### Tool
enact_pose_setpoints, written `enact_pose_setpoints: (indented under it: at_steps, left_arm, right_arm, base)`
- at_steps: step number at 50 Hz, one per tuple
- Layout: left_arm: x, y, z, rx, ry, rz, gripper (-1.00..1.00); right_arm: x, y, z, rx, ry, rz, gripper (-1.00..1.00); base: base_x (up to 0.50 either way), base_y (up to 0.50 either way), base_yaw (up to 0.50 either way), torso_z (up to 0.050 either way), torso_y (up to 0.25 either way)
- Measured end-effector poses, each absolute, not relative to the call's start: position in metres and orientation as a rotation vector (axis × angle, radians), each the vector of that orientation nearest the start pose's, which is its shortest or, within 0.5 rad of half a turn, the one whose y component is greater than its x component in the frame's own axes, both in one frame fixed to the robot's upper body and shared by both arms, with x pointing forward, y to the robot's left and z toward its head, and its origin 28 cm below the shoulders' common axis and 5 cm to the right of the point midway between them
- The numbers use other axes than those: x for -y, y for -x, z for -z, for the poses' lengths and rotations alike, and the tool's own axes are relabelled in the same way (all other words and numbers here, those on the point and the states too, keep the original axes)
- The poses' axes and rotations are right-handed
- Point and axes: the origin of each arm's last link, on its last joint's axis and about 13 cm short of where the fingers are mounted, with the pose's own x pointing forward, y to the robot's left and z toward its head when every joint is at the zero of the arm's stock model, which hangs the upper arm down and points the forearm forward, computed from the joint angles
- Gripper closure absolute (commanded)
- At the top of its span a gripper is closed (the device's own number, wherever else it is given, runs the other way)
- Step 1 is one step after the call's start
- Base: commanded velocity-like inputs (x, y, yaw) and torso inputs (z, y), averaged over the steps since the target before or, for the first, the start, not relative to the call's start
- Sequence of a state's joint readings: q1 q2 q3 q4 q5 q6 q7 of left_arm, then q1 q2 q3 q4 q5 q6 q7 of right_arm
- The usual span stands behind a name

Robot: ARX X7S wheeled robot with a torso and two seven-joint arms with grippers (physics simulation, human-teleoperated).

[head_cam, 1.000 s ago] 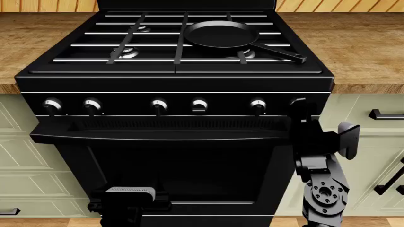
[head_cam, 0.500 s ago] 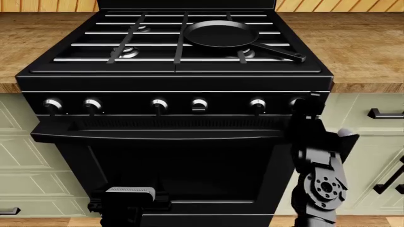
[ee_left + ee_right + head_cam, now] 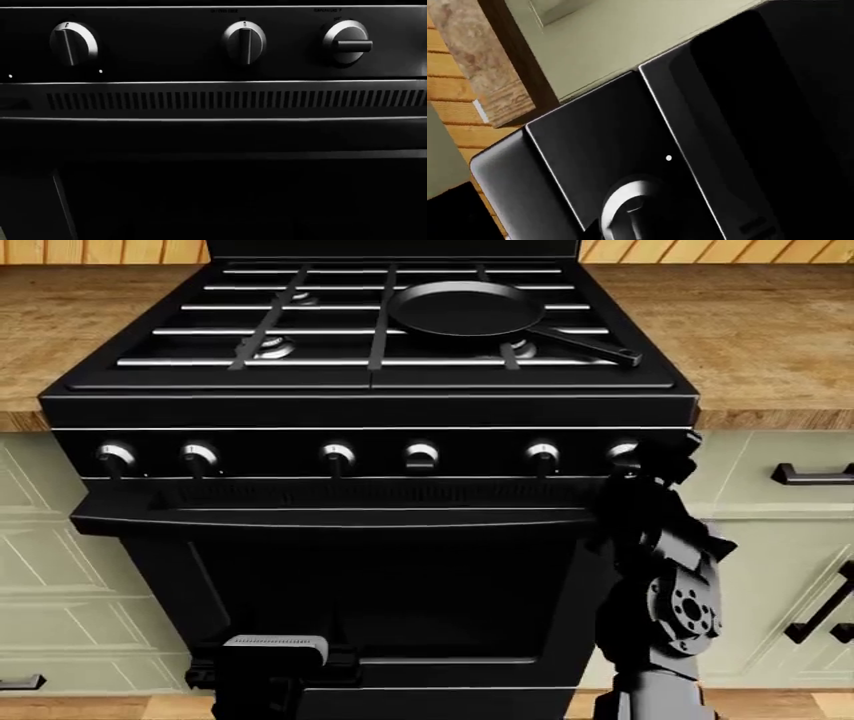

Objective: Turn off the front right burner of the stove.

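Note:
The stove [image 3: 374, 405] is glossy black with bar grates and a row of six silver-faced knobs. The front right burner [image 3: 521, 348] shows through the grate, under the handle of the black frying pan [image 3: 467, 308]. My right gripper [image 3: 643, 456] is at the rightmost knob [image 3: 622, 452] and looks closed around it; its black fingers blend with the panel. In the right wrist view that knob [image 3: 627, 210] sits at the frame's edge. My left arm's wrist [image 3: 274, 658] hangs low before the oven door; its jaws are hidden.
Wooden counters [image 3: 774, 330] flank the stove, with pale green cabinets [image 3: 787, 540] below. The oven door bar handle [image 3: 334, 515] juts out under the knobs. The left wrist view shows three knobs; one [image 3: 347, 42] has its handle horizontal.
My right wrist has rolled at the rightmost knob, its side bracket swinging down and inward. The head view has shifted slightly. The left arm has not moved.

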State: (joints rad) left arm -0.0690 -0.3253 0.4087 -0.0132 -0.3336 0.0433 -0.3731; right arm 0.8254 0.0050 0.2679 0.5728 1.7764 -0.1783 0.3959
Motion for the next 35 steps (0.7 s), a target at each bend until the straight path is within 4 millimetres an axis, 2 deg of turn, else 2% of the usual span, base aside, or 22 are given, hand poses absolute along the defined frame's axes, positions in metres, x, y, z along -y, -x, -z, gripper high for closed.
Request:
enact_pose_setpoints:
  at_steps: [35]
  left_arm:
    - [-0.205, -0.21, -0.013, -0.035, -0.004, 0.008, -1.0]
  right_arm:
    - [0.142, -0.39, -0.185, 0.152, -2.61, 0.473, 1.0]
  base:
    - [0.01, 0.0, 0.0, -0.001, 0.0]
